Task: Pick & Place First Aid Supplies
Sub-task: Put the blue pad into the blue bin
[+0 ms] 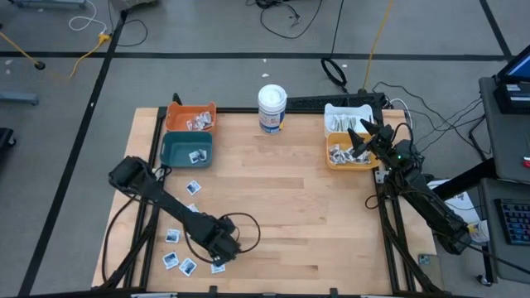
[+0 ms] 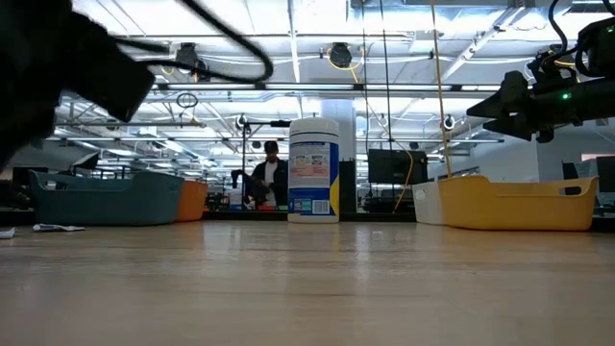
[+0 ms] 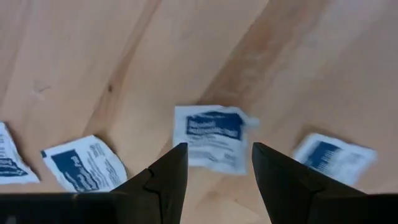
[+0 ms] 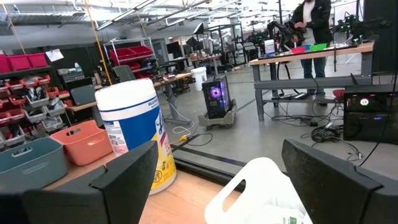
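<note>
Sachets (image 1: pixel 184 248) lie scattered at the lower left of the high view. In the left wrist view, one white-and-blue sachet (image 3: pixel 211 137) sits on the wooden table (image 1: pixel 290 207) just beyond my left gripper (image 3: pixel 214 171), whose fingers stand apart, holding nothing. More packets fill the yellow bin (image 1: pixel 348 156) and white bin (image 1: pixel 344 120) at the upper right, where I see my right gripper (image 1: pixel 362 141) hovering wide open. Upper left, the orange bin (image 1: pixel 190 117) and teal bin (image 1: pixel 186 150) hold a few. The white tub (image 1: pixel 272 108) stands at top centre.
</note>
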Controlling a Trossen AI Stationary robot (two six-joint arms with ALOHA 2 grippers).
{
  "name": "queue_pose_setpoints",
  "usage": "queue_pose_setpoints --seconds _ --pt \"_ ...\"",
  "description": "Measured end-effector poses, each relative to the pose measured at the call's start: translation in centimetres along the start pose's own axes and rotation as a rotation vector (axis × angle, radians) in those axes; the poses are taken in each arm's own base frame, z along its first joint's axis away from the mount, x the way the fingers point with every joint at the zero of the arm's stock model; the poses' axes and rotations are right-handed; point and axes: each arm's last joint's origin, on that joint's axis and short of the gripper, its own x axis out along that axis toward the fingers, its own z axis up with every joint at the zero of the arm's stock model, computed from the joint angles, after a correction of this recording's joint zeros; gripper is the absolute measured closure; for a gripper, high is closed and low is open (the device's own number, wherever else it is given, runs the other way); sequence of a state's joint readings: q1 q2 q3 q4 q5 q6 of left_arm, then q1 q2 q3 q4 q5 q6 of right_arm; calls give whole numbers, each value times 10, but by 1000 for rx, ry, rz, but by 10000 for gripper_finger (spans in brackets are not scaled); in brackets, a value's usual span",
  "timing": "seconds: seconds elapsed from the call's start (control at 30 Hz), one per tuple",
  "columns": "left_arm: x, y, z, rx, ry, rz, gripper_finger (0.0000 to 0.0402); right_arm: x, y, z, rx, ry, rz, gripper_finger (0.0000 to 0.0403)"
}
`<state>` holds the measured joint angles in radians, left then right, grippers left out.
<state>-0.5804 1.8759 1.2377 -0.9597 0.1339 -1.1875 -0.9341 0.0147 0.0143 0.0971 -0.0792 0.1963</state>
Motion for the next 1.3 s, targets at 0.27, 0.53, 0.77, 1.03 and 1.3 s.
queue_pose_setpoints --seconds 0.27,0.53,0.77,1.03,1.3 --pt "23 -9 7 77 11 4 220 0 0 0 0 0 0 66" --pt "24 -10 11 113 10 -15 266 0 0 0 0 0 0 66" --pt "24 -9 13 121 8 -19 384 0 0 0 0 0 0 66" --pt "8 4 21 98 4 -19 396 0 0 0 0 0 0 66" --pt "-55 51 37 -27 -45 -40 397 0 0 0 0 1 0 66"
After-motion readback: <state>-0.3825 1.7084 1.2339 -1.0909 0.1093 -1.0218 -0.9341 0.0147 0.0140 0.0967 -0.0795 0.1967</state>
